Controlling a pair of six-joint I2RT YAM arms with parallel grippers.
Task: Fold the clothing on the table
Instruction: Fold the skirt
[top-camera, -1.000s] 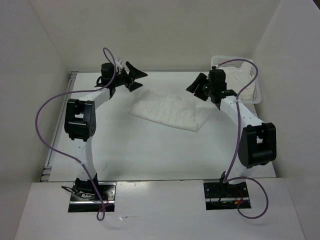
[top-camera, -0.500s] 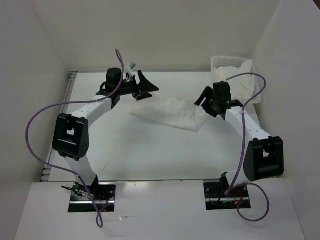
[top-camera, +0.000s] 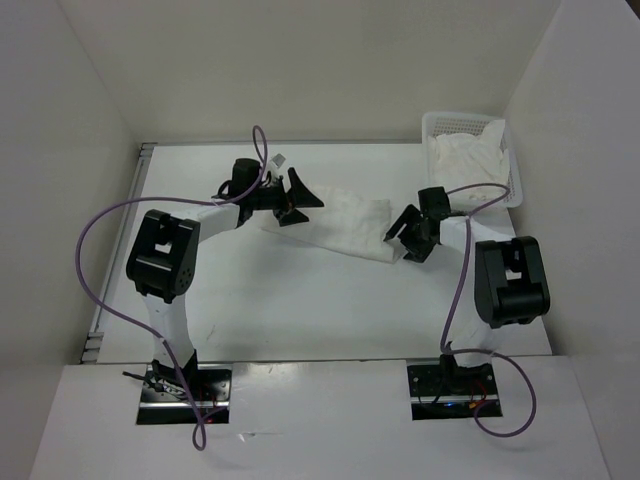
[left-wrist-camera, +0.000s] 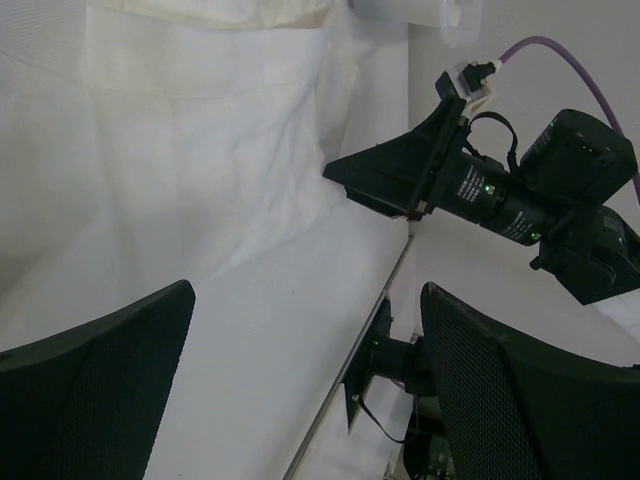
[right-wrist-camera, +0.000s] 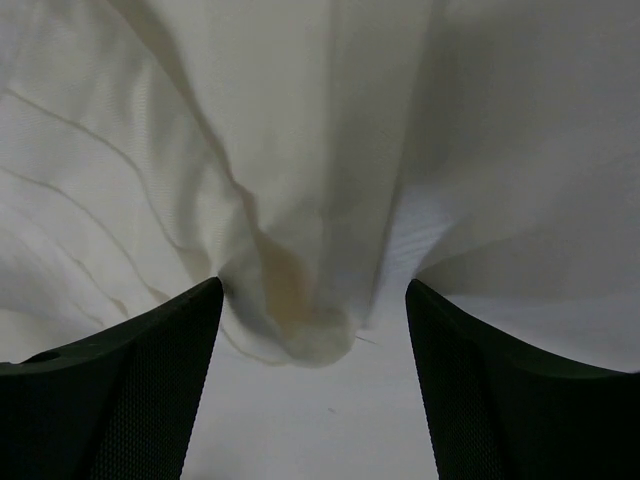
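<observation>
The clothing (top-camera: 345, 222), a wrinkled white garment, lies folded into a band on the table (top-camera: 300, 310), slanting from far left to near right. My left gripper (top-camera: 303, 203) is open at its left end, and the left wrist view shows the clothing (left-wrist-camera: 200, 170) ahead of the open left gripper (left-wrist-camera: 305, 390), with nothing between the fingers. My right gripper (top-camera: 400, 238) is open at the clothing's right end. In the right wrist view, a bunched corner of the clothing (right-wrist-camera: 290, 300) sits just ahead of the open right gripper (right-wrist-camera: 315, 390), with its tip reaching between the fingers.
A white mesh basket (top-camera: 512, 180) with a bunched white cloth (top-camera: 465, 160) stands at the far right corner. White walls enclose the table. The left wrist view shows the right arm's wrist camera (left-wrist-camera: 500, 190) and the table's metal edge strip (left-wrist-camera: 340, 390).
Both arms have swung in towards the clothing. The left gripper moved right and nearer, to its left end. The right gripper came away from the basket to the right end and opened wider.
</observation>
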